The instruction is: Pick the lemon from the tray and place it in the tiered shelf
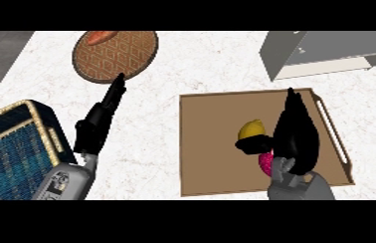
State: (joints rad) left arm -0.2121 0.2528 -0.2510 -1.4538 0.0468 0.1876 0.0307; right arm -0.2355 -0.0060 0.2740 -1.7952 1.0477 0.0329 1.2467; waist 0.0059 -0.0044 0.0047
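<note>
Right hand (297, 132) over tray (213, 137) at lower right, fingers straight, thumb touching lemon (252, 129) at tray centre. Pink thing (266, 162) under palm. Left hand (103, 115) open, left of centre. Shelf (316, 55) upper right.

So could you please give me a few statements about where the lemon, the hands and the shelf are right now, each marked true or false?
1. The yellow lemon lies on the brown rectangular tray. True.
2. The right hand is over the tray beside the lemon. True.
3. The lemon already sits in the grey tiered shelf. False: it is on the tray.
4. The left hand is curled round the lemon. False: its fingers are straight, over the white marble counter.
5. The round woven plate is at the upper left. True.
</note>
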